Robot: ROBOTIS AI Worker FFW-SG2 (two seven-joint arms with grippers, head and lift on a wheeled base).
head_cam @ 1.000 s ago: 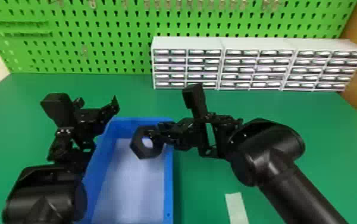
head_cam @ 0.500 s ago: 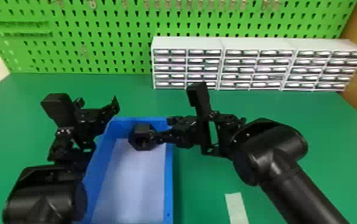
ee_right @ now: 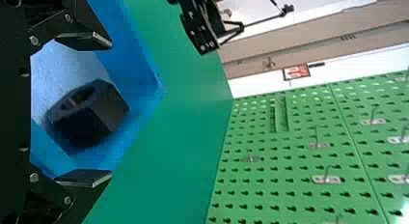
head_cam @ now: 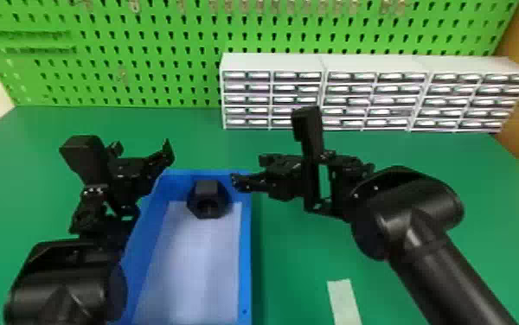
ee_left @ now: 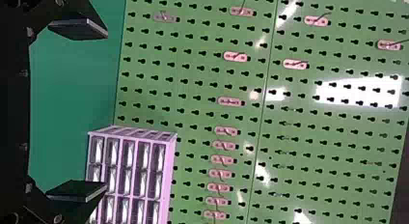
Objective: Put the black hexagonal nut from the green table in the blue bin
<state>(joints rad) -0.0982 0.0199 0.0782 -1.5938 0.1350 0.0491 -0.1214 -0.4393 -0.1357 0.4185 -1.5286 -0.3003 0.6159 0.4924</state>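
nut (head_cam: 208, 199) leaves our right gripper (ee_right: 104, 109), fingers spread, empty; release into blue bin (head_cam: 245, 259) looks done; we retract next.

Bright, fairly even light covers the green table (head_cam: 297, 259) and the far pegboard (head_cam: 150, 56) in the head view. The drawer cabinets (head_cam: 271, 62) glint white along their fronts, and soft highlights lie on the rounded black shell of the right arm (head_cam: 405, 207). A darker band of shade runs beside the right wall of the blue bin (head_cam: 245, 276). In the left wrist view, hard white glare washes out patches of pegboard. The right wrist view shows deep shadow around the black hexagonal nut (ee_right: 91, 113); the light probably comes from overhead.
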